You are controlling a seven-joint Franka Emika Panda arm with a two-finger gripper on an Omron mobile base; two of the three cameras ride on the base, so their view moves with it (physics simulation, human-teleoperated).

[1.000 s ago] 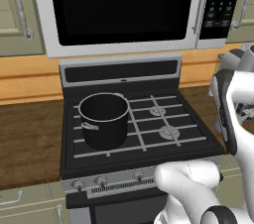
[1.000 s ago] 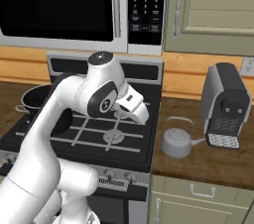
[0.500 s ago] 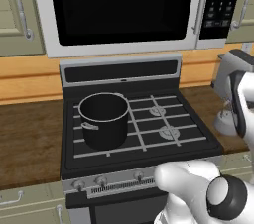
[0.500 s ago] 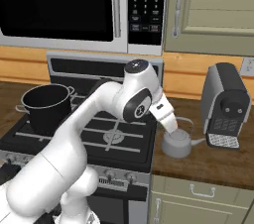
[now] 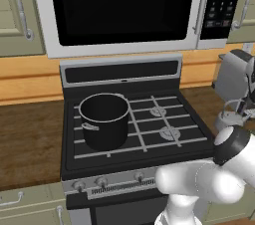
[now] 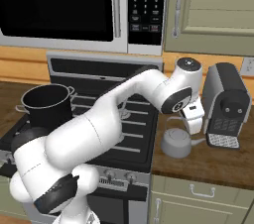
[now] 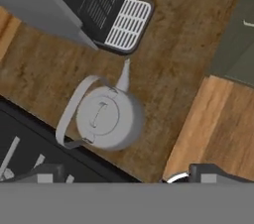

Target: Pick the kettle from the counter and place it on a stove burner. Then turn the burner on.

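The small silver kettle (image 7: 106, 118) stands upright on the brown wood counter (image 7: 168, 69), between the stove's right edge and a coffee machine, its wire handle standing up over the lid. My gripper (image 7: 129, 173) hovers above it, open, fingertips (image 7: 47, 172) wide apart and holding nothing. From the right base the gripper (image 6: 192, 124) hangs just over the kettle (image 6: 177, 142), apart from it. The left base view shows the kettle (image 5: 230, 117) at the far right. Silver disc burners (image 5: 170, 133) lie bare under the black grate on the stove's right half.
A big black pot (image 5: 104, 119) occupies the stove's front left burner. A grey coffee machine (image 6: 225, 104) stands right behind the kettle, close to my hand. Knobs (image 5: 107, 181) line the stove front. A microwave (image 5: 119, 5) hangs overhead.
My arm has swung right, from over the stove's right burners to above the kettle on the counter. The kettle and pot have not moved.
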